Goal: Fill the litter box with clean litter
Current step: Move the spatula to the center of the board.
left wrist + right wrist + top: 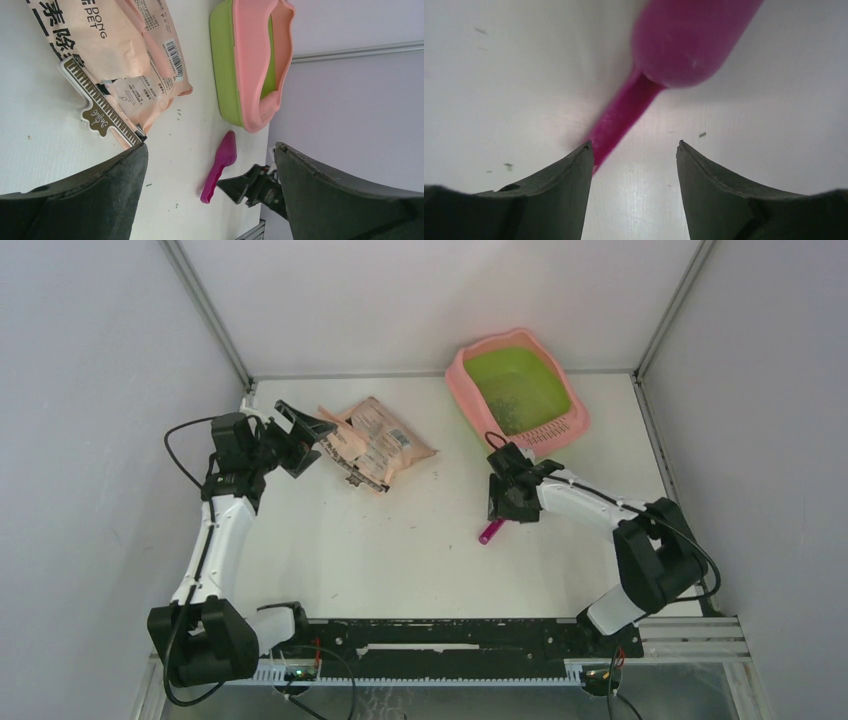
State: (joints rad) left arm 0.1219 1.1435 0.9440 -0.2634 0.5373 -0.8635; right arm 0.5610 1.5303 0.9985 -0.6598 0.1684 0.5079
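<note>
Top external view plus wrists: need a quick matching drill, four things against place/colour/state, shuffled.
Things:
1. litter box
2. bag
3. scoop
4. right gripper

Descriptions:
A. magenta, lying loose, nearer the arm bases than the litter box
B. jaws apart, at the scoop's handle
C. pink rim, green basin, far right corner
D. peach-pink, lying flat, left of the litter box

Pairs: 1-C, 2-D, 3-A, 4-B
</note>
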